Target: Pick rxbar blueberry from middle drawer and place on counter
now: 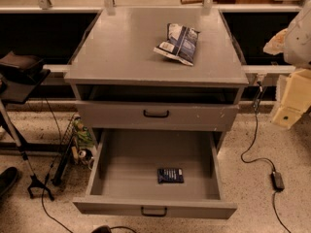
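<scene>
The rxbar blueberry [170,175], a small flat dark navy bar, lies on the floor of the middle drawer [131,164], right of centre and near the front. The drawer is pulled fully open. The counter [121,47] is the flat grey top of the cabinet. My arm shows as pale shapes at the right edge of the view. The gripper [291,101] hangs there, right of the cabinet at about upper-drawer height, well away from the bar.
A crinkled navy-and-white snack bag [178,42] lies on the counter's right rear part. The upper drawer [155,114] is closed. A black cable with a power brick [277,180] runs over the floor at the right. A stand with a black pad [19,67] is at the left.
</scene>
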`<state>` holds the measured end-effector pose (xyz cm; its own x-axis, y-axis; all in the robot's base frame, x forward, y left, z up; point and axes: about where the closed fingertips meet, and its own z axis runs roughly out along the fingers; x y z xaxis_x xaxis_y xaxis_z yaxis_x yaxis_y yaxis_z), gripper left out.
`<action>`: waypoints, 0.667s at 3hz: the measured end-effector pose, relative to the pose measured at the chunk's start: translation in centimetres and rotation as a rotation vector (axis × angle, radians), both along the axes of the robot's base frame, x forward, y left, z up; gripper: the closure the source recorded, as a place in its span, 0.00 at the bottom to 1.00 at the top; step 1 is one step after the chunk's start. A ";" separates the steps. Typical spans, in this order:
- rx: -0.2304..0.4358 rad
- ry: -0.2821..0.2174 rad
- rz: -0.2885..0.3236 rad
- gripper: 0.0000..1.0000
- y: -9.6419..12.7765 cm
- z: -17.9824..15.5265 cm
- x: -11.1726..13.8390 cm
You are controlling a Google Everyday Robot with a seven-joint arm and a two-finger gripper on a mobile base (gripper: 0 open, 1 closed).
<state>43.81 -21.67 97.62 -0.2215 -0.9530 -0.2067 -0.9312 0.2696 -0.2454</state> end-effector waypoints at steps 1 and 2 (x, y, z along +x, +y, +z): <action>0.000 0.000 0.000 0.00 0.0 0.0 0.0; 0.027 -0.009 0.042 0.00 1.6 -1.2 0.0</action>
